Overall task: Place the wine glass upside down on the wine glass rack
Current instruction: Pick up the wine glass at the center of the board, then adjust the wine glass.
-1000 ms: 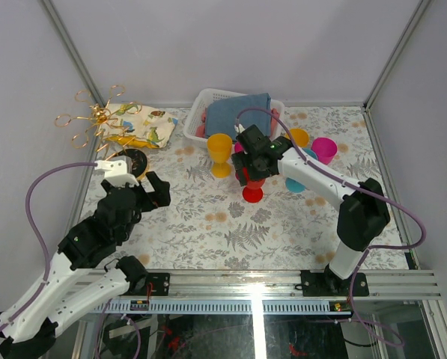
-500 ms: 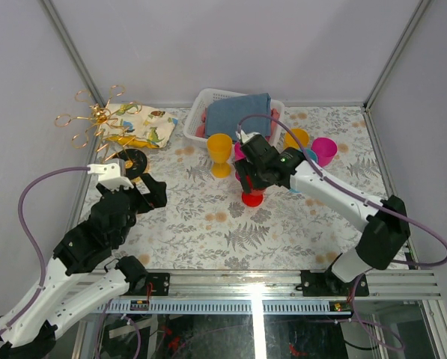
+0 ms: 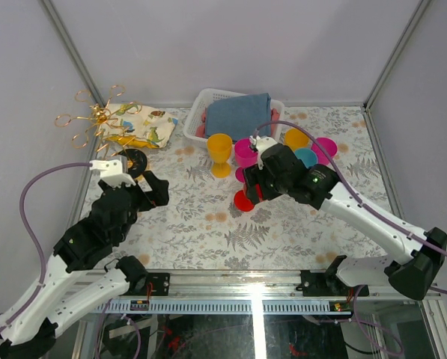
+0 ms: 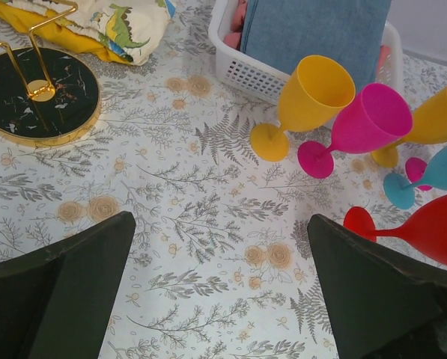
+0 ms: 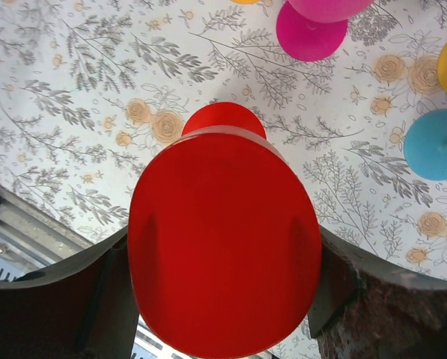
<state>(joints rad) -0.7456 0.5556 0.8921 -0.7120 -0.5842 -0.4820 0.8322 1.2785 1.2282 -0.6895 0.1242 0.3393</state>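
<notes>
- The red wine glass (image 5: 223,247) is in the right pincer (image 3: 263,182), near the middle of the table (image 3: 201,224). The pincer is clamped on the cup part, with one finger on each side.
- The glass is tipped over sideways, and its round foot points toward the left side. It is hard to tell if the foot touches the table.
- The rack (image 3: 97,116) stands well apart from the glass, near the far left corner. Its dark round base sits on the table and its gold arms with loops stick out at the top. No glass hangs on it.
- The left pincer (image 4: 223,299) has its fingers wide apart, with nothing in it. It hovers between the rack and the glasses.
- To do this step well, the right arm should likely lift the glass up first. Then it will not bump the yellow glass (image 3: 219,149) or the pink glass (image 3: 245,152) just beside it.
- The grip needs to be firm, as the cup part looks smooth and may slip.
- The rack looks far for the right arm, so passing the glass to the left pincer by the stem may be best.
- Then the glass has to go cup down, with the stem slid into a loop.
</notes>
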